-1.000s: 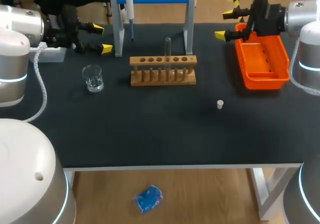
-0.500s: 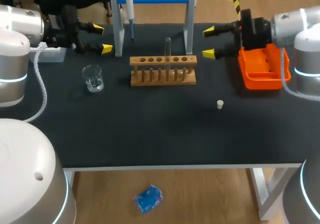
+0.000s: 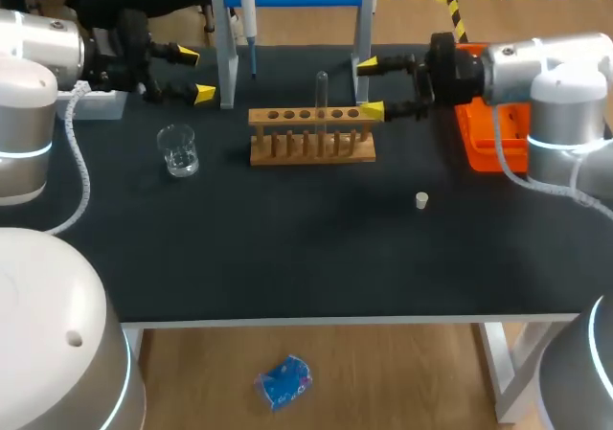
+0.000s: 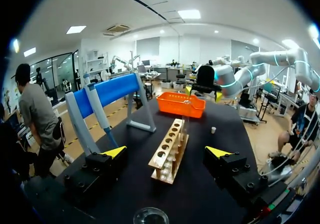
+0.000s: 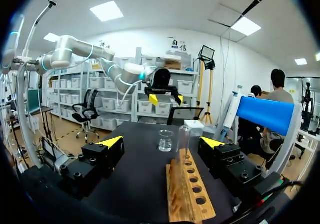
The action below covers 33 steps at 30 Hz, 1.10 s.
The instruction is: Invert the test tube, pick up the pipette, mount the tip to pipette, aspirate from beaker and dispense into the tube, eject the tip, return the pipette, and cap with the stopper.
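Observation:
A clear test tube point(image 3: 322, 90) stands upright in the wooden rack point(image 3: 312, 135). My right gripper point(image 3: 371, 88) is open at the rack's right end, level with the tube and a short way right of it. In its wrist view the right gripper point(image 5: 161, 142) has the tube point(image 5: 182, 139) just ahead, between the lines of its fingers. The pipette point(image 3: 247, 9) hangs on the blue stand. My left gripper point(image 3: 194, 74) is open and empty, left of the stand's leg and behind the glass beaker point(image 3: 178, 150). A small white stopper point(image 3: 421, 199) lies on the mat, right of the rack.
An orange tray point(image 3: 498, 128) sits at the right, behind my right arm. A white box point(image 3: 96, 102) lies at the far left edge. The blue stand's legs point(image 3: 227, 61) flank the rack from behind. In the left wrist view the rack point(image 4: 170, 149) runs ahead of the gripper point(image 4: 166, 151).
My right arm has swung left from over the orange tray to the rack's right end, fingers still open. The left arm has not moved.

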Tool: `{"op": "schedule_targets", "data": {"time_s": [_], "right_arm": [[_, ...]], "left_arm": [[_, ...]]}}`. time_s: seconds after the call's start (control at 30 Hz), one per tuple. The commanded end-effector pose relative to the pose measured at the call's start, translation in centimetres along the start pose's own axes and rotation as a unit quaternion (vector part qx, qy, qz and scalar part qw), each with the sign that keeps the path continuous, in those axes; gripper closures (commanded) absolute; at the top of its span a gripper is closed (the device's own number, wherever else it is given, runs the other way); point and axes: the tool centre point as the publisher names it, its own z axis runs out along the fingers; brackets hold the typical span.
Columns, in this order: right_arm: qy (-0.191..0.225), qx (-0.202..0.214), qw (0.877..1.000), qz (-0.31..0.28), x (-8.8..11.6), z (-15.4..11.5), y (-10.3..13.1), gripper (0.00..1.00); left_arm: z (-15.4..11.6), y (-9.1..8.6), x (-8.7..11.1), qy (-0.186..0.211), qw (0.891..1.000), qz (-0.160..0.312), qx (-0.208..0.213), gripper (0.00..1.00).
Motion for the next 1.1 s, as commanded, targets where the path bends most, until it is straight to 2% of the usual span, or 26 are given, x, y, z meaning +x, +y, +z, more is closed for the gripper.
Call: {"op": "schedule_targets", "data": {"time_s": [0.03, 0.33, 0.4, 0.7, 1.1], "right_arm": [[0.012, -0.003, 1.000, 0.000, -0.6, 0.3, -0.3, 0.00], [0.010, 0.002, 1.000, 0.002, -0.7, 0.3, -0.6, 0.00], [0.013, -0.008, 1.000, 0.007, -0.8, 0.4, -0.7, 0.00], [0.043, -0.028, 0.998, 0.027, -1.6, 2.8, -1.5, 0.00], [0.076, -0.036, 0.996, 0.013, -3.3, 6.4, -2.8, 0.00]], "left_arm": [[0.0, 0.0, 0.0, 0.000, 1.000, -0.001, -0.001, 0.00], [0.0, 0.0, 0.0, 0.000, 1.000, -0.001, -0.001, 0.00], [0.0, 0.0, 0.0, 0.000, 1.000, -0.001, -0.001, 0.00], [0.0, 0.0, 0.0, 0.000, 1.000, -0.001, -0.001, 0.00], [0.0, 0.0, 0.0, 0.000, 1.000, -0.001, -0.001, 0.00]]}}
